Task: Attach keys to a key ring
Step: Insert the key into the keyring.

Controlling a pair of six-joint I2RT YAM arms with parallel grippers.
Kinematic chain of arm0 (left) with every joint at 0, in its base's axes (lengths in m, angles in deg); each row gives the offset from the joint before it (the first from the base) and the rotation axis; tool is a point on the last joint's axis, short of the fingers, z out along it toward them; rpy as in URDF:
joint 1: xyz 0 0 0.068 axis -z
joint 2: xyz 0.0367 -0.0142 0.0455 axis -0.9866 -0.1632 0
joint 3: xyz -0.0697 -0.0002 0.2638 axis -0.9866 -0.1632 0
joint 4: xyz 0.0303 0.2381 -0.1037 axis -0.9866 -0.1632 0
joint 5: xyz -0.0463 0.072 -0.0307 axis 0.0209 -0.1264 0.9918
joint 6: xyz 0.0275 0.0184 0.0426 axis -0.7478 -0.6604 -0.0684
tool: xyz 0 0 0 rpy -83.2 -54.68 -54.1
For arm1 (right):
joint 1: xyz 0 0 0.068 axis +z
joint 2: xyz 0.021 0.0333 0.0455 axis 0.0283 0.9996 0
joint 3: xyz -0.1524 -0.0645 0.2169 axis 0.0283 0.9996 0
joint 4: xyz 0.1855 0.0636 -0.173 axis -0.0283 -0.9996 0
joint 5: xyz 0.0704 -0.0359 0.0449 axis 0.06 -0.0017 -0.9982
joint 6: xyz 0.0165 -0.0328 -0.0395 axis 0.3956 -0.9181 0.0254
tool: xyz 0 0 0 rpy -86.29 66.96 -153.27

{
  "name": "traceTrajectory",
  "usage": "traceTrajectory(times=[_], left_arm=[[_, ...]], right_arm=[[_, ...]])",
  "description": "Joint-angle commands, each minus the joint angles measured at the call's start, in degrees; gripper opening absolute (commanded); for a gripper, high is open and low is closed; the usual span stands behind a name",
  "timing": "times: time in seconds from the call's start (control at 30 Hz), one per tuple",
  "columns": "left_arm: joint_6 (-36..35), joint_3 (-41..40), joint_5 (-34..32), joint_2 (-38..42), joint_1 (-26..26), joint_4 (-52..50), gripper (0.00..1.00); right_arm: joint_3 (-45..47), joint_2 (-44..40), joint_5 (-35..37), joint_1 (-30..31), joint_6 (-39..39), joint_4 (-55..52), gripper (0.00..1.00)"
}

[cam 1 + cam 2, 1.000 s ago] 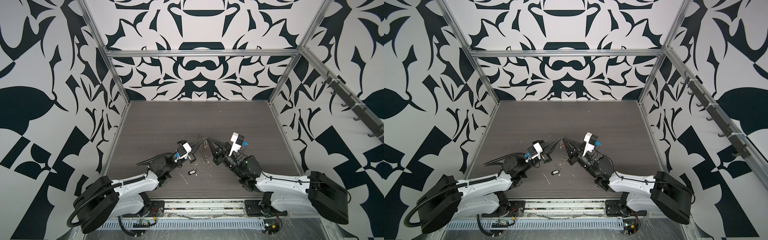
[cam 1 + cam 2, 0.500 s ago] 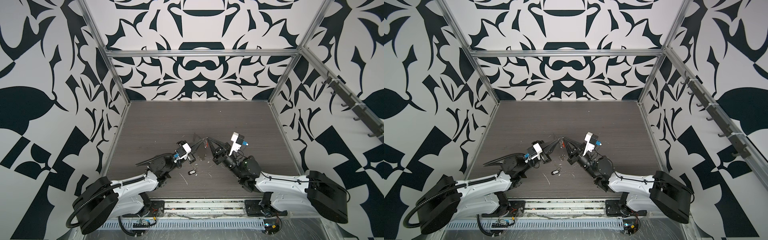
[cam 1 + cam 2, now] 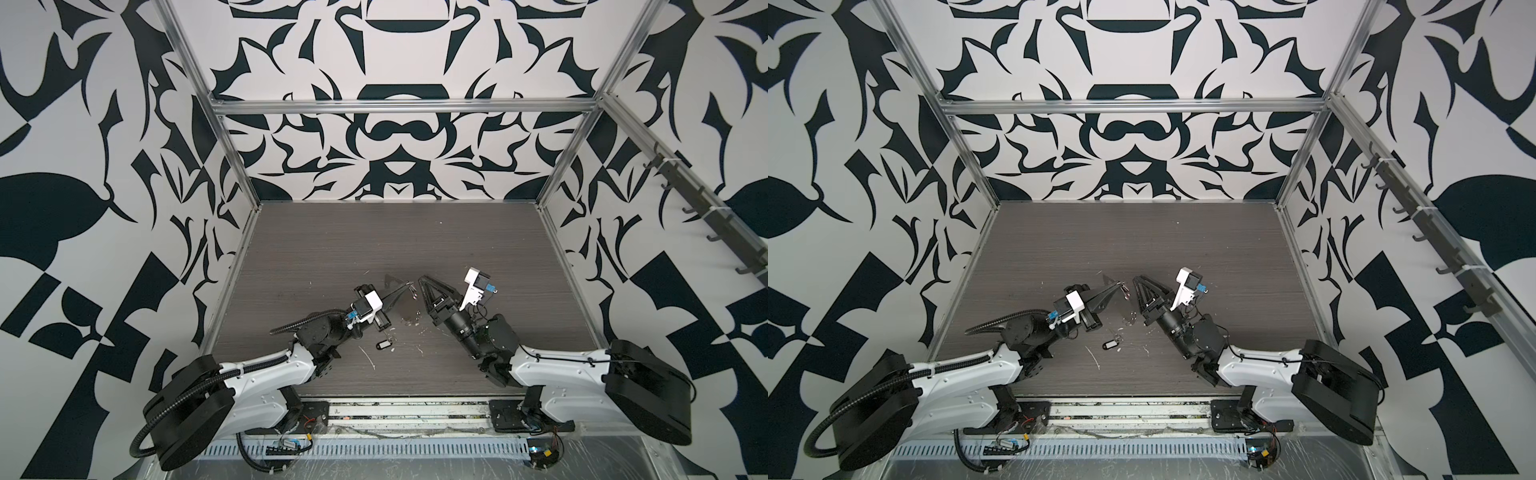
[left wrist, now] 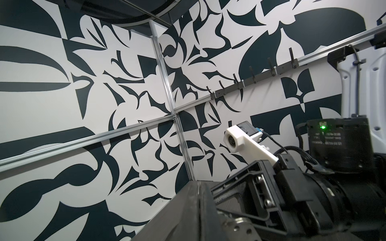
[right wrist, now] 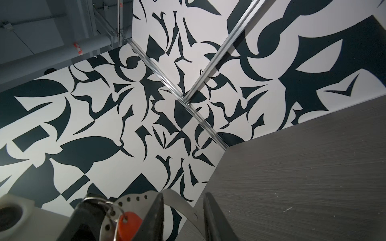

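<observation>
— What's moved?
— The right gripper has let go; its jaws are now apart.
— And left to right?
— Black-tag keys lie near the tabletop's front edge, unthreaded. The left gripper has its jaws clamped on the key ring, likely steadying it, with the red-orange tag dangling.

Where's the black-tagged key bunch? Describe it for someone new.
On the woodgrain table, look between the left arm and the right arm, nearer the front edge than their tips. The key bunch lies there among white scraps. Only it has a black tag; the other bunch's tag is red-orange.
</observation>
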Motion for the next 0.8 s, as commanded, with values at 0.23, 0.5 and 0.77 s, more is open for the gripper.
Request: traceTrajectory(times=[0.23,0.5,0.77], left_arm=[[0.89,0.69,0.01,0.10,0.09,4.18,0.00],[2.53,1.70,1.29,-1.21,-0.09,4.08,0.00],[3.72,3.46,9.11,-3.89,-0.13,4.06,0.00]], right_arm=[[0.80,-16.28,-4.53,-0.04,-25.64,-17.78,0.43],[-0.72,-21.09,-11.99,-0.03,-39.02,-29.15,0.46],[-1.54,-19.09,-15.88,-0.04,-39.01,-29.47,0.45]])
